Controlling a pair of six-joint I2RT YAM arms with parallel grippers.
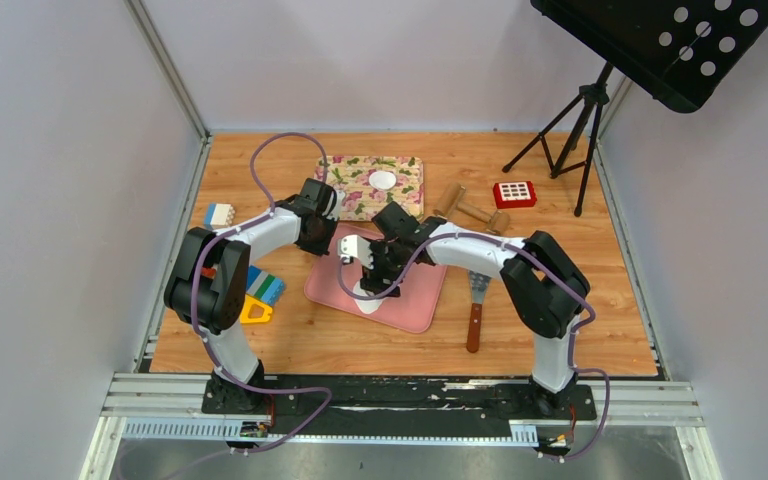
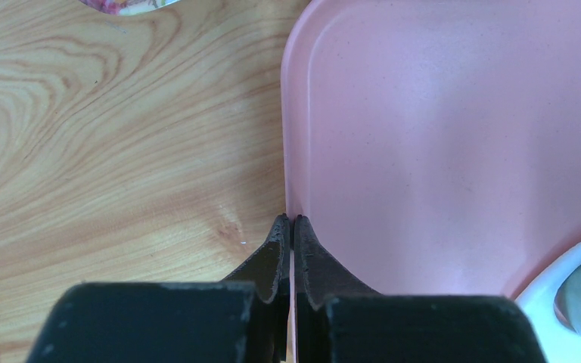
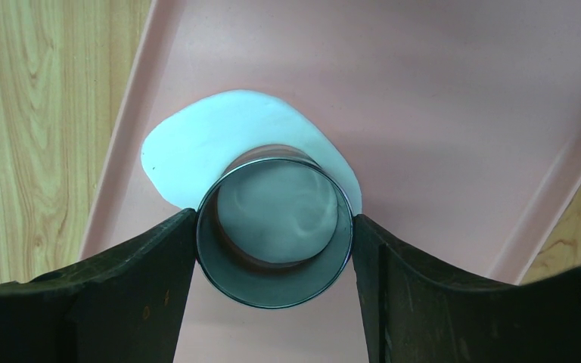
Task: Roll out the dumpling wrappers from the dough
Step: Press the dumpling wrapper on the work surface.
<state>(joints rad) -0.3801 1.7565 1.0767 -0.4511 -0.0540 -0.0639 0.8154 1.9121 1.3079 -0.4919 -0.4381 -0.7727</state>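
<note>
The dough (image 3: 219, 140) is a flat irregular white sheet on the pink mat (image 3: 439, 91); part of it shows in the top view (image 1: 368, 301). My right gripper (image 3: 274, 219) is shut on the metal ring cutter (image 3: 274, 281), which stands on the sheet's back part, with dough showing inside the ring. My left gripper (image 2: 292, 219) is shut on the pink mat's (image 2: 439, 136) left edge; a thin strip of mat shows between the fingers. One round white dumpling wrapper (image 1: 382, 180) lies on the floral mat (image 1: 410, 195) at the back.
A wooden rolling pin (image 1: 470, 208) and a red block (image 1: 514, 193) lie at the back right. A spatula (image 1: 476, 305) lies right of the pink mat. Toy blocks (image 1: 220, 214) (image 1: 265, 287) sit at the left. A tripod stand (image 1: 575, 130) is far right.
</note>
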